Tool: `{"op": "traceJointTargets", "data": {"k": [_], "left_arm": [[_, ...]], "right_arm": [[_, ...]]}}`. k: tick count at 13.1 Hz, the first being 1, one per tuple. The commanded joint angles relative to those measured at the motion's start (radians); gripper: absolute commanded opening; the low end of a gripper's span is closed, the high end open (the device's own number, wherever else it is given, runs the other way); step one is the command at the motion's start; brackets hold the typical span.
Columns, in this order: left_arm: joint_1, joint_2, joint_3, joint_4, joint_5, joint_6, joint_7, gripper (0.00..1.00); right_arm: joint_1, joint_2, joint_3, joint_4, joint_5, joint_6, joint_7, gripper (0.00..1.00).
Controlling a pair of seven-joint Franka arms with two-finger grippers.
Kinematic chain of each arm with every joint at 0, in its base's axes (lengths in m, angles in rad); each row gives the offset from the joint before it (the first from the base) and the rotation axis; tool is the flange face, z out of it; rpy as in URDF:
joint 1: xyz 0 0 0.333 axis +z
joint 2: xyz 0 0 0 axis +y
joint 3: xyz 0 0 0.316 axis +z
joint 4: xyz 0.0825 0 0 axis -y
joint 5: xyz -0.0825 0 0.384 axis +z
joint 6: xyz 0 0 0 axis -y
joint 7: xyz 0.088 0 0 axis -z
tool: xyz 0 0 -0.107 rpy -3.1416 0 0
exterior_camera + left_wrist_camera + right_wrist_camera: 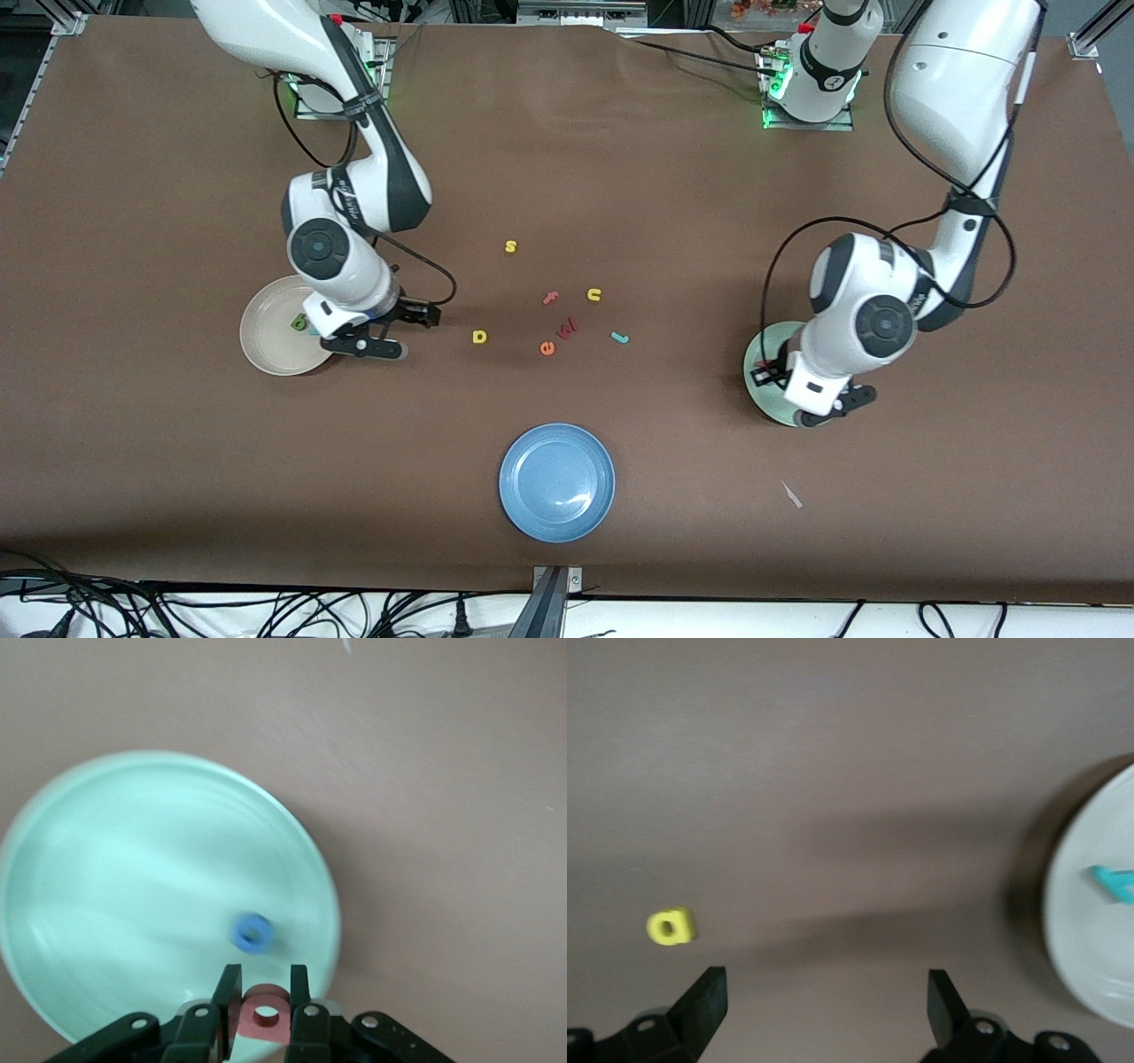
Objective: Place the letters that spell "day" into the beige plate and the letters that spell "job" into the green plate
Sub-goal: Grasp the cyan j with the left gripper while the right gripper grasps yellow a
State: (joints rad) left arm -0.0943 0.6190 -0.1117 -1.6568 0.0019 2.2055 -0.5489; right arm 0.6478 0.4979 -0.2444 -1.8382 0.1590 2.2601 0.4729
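My left gripper [766, 372] [266, 974] hangs over the rim of the green plate [772, 338] [133, 859], shut on the pinkish-red letter [264, 1017]. A small blue "o" [254, 933] lies in that plate. My right gripper [418, 314] [824, 979] is open and empty, over bare table between the beige plate [266, 341] [1099, 966] and the yellow "a" [479, 336] [671, 927]. The beige plate holds a dark green letter [299, 322] and a teal "y" [1114, 883]. The teal "j" [620, 338] lies mid-table.
Loose letters mid-table: a yellow "s" [510, 246], a pink "f" [551, 298], a yellow "u" [594, 294], an orange "e" [547, 348] and a red letter [568, 329]. A blue plate [556, 481] sits nearer the front camera. A white scrap [791, 494] lies beside it.
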Motion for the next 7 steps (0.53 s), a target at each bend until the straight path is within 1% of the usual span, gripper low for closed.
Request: {"op": "traceJointTargets", "data": {"k": [1,2,3,4,5,6,7], "left_arm": [[0.07,0.031,-0.009,0.002,0.021,-0.02,0.135,0.02],[0.071,0.056,-0.009,0.0,0.021,-0.02,0.136,0.02],[0.08,0.07,-0.008,0.002,0.023,-0.02,0.151,0.05],[0.091,0.073,-0.008,0.002,0.023,-0.02,0.17,0.17],[0.097,0.073,-0.009,0.002,0.021,-0.021,0.19,0.5],[0.097,0.067,-0.009,0.005,0.021,-0.023,0.211,0.96],[0.099,0.062,-0.009,0.009,0.021,-0.039,0.216,1.0]], "right_arm": [[-0.005,0.08,0.052,0.103,0.019,-0.01,0.107,1.0],[-0.005,0.103,0.071,0.132,0.017,-0.008,0.128,1.0],[-0.005,0.126,0.086,0.152,0.019,-0.005,0.133,1.0],[-0.005,0.143,0.096,0.166,0.017,0.01,0.132,1.0],[-0.005,0.155,0.108,0.168,0.017,0.03,0.132,1.0],[-0.005,0.168,0.123,0.168,0.017,0.048,0.132,0.99],[-0.005,0.18,0.126,0.168,0.014,0.064,0.13,0.99]]}}
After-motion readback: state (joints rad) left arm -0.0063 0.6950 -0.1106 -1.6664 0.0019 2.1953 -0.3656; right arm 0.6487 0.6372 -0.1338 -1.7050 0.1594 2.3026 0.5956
